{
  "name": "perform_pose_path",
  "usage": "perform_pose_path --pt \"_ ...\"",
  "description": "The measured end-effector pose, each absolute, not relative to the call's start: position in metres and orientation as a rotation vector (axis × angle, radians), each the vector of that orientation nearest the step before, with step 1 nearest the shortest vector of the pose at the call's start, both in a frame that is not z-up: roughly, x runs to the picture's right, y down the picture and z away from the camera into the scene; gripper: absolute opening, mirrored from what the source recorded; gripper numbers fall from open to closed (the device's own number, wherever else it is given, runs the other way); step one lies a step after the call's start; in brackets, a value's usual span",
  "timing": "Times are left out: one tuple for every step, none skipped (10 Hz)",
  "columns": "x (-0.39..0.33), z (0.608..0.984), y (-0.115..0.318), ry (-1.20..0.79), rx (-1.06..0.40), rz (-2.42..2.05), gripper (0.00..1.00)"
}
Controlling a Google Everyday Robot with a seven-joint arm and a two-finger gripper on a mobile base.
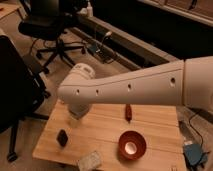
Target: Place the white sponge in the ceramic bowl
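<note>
Down at the far left of a pale wooden bench [100,131], the gripper [76,113] points toward the bench top. It is mostly hidden under the thick white arm [130,90] that carries it. Its jaws are spread wide, and it has hold of nothing that can be seen. The arm comes in from the right edge, crosses above the bench and bends downward at a rounded joint.

The white sponge [90,161], a small speckled grey block, lies flat at the near edge of the bench, well apart from the gripper. To its right, near but not touching, stands the ceramic bowl [132,145], round and glossy red-brown with a white centre. A small black block [62,137] sits on the left side of the bench, between the gripper and the sponge. A small dark red thing [128,112] stands beyond the bowl, just below the arm; what it is cannot be told.

Beyond the bench, a black office chair [55,30] stands on the floor at the back. A second dark chair [15,85] fills the left edge. Cables [102,47] lie on the floor behind the arm, and a blue thing [195,152] rests on the floor to the right of the bench.
</note>
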State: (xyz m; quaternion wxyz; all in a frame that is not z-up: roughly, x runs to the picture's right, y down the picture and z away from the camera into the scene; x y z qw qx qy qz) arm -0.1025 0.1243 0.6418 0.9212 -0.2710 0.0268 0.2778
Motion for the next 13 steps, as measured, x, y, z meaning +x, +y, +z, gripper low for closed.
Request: perform_pose_path --pt "-0.1 0.642 0.125 0.058 -0.556 0.57 0.65" --pt "-0.101 0.642 0.125 0.058 -0.557 0.569 0.65" --pt "-0.102 0.642 0.125 0.057 -0.557 0.567 0.65" --pt "-0.102 0.642 0.125 0.057 -0.556 0.567 0.65" --pt "-0.101 0.642 0.125 0.057 -0.556 0.568 0.65" --pt "-0.102 0.642 0.124 0.054 -0.557 0.563 0.65" --pt "-0.107 0.644 0.124 0.038 -0.549 0.536 0.65" --pt "-0.116 0.647 0.128 0.01 -0.539 0.475 0.65" --pt "-0.126 0.651 0.136 -0.026 -0.531 0.397 0.65" --pt "-0.13 0.653 0.146 -0.056 -0.529 0.329 0.65" --pt "-0.132 0.654 0.158 -0.081 -0.537 0.273 0.65" --pt "-0.132 0.654 0.167 -0.098 -0.544 0.235 0.65" --pt "-0.13 0.653 0.179 -0.117 -0.555 0.191 0.65"
